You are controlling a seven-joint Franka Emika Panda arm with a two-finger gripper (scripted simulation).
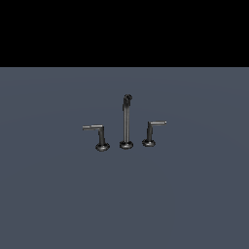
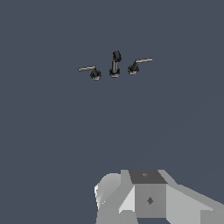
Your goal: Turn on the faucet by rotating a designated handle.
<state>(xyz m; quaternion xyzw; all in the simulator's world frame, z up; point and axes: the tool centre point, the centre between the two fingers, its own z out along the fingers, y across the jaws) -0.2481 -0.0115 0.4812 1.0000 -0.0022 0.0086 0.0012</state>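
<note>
The designated handle (image 1: 154, 127), likely stiff and slick, best pushed near its pale tip, stood well beyond the gripper (image 2: 148, 199); finger state indiscernible.

The faucet (image 1: 126, 122) looks like dark metal, smooth and a bit shiny. Its tall spout (image 1: 126, 119) has a pale shine down its side. The designated handle (image 1: 152, 132), beside the spout, is dark with a bright pale tip. The other handle (image 1: 97, 135), on the spout's far side, has a duller grey arm. The bench (image 1: 194, 194) is flat, matt grey-blue. The robot hand (image 2: 148, 199) looks like smooth, matt grey plastic.
</note>
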